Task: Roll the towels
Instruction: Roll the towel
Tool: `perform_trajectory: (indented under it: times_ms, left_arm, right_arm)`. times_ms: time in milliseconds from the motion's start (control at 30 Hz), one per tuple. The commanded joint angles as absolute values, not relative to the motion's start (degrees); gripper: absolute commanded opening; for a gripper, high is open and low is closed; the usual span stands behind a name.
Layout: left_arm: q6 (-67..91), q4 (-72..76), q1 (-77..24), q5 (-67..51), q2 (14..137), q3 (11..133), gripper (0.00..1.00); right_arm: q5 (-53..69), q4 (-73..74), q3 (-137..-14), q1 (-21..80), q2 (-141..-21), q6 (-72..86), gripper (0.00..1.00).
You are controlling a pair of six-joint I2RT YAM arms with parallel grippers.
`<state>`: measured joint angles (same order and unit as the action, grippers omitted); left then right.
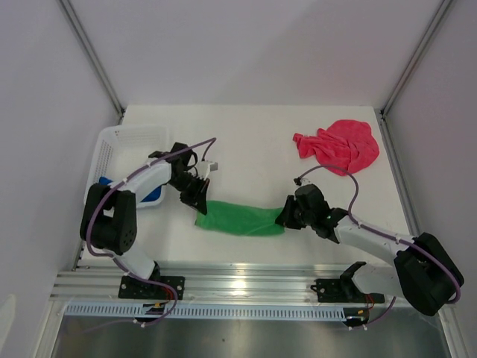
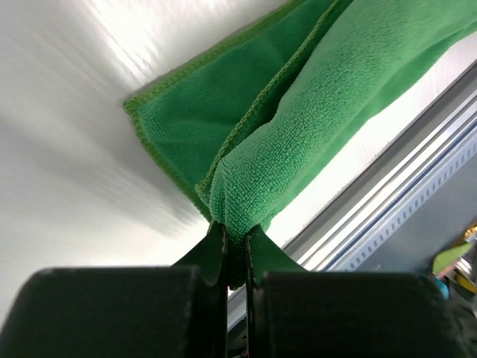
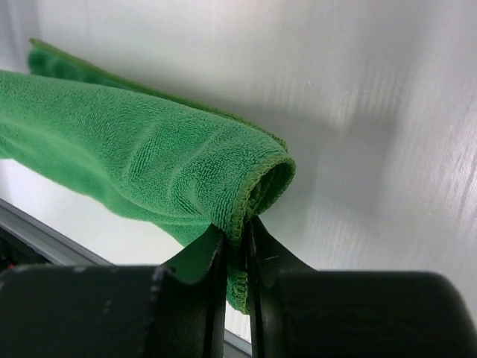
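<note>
A bright green towel lies folded into a long band across the front middle of the table. My left gripper is shut on its left end, where green cloth is pinched between the jaws. At the other end my right gripper is shut on the hemmed edge of the folded green towel. A pink-red towel sits crumpled at the back right, apart from both grippers. Part of a blue towel shows by the basket, behind the left arm.
A white mesh basket stands at the back left beside the left arm. An aluminium rail runs along the near table edge, close to the green towel. White walls enclose the table on three sides.
</note>
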<state>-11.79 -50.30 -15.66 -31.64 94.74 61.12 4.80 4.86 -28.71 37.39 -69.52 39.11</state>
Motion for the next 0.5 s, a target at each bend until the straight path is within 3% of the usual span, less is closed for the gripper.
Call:
perform_trajectory:
  times_ms: [0, 467]
  left_arm:
    - [-14.1, -51.3, -15.2, -31.0, 91.8, 64.4, 0.01]
    - [-18.2, -55.2, -14.1, -26.6, 96.8, 66.5, 0.01]
  right_arm:
    - [2.8, 6.1, -32.6, 37.6, -68.4, 37.7, 0.00]
    - [3.4, 6.3, -35.3, 37.5, -73.0, 36.7, 0.00]
